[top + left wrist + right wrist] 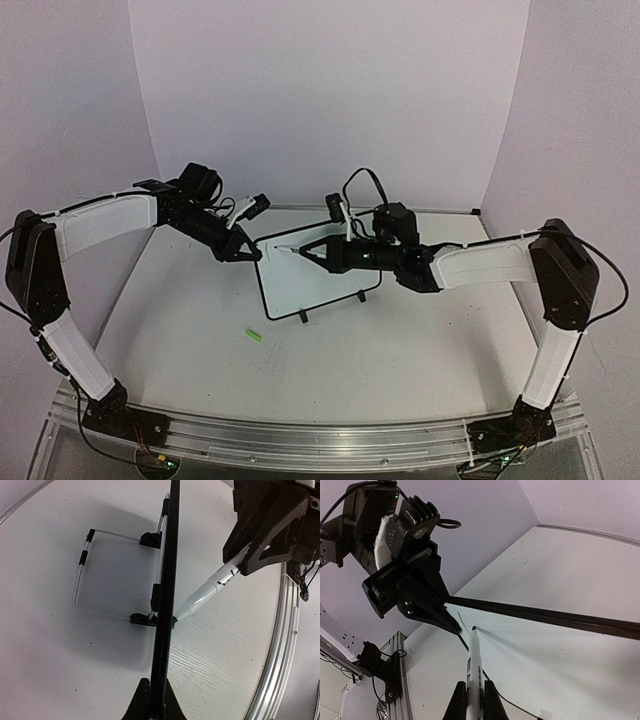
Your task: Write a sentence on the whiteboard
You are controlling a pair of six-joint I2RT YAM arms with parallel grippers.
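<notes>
Clamping the top-left corner of the board, the left gripper (243, 253) has its black plastic fingers closed on the frame. In the left wrist view the two fingers (144, 700) pinch the frame edge at bottom centre. White shell panels cover the left arm; joints are matt black.

Small bright green marker cap (253, 336) lies on the matt white table (400, 350), lower left of the board and apart from it.

Small rectangular whiteboard with thin black rounded-corner frame (320, 285) stands at frame centre, tilted back, on two small black feet. The face is smooth, glossy white, with no readable words from above. Seen edge-on from the left wrist it is a thin black vertical bar (165, 595), with a bent silver wire stand (79, 580) carrying black sleeves behind it.

Slim white cylindrical marker pen with small black print (207, 591) has its green tip touching the board face near the top-left corner. In the right wrist view a short thin stroke (461, 620) sits just left of the tip, too small to read.

Right gripper (312, 253) has its black fingers closed on the marker barrel; the fingers (458, 702) squeeze it from both sides at bottom centre.
</notes>
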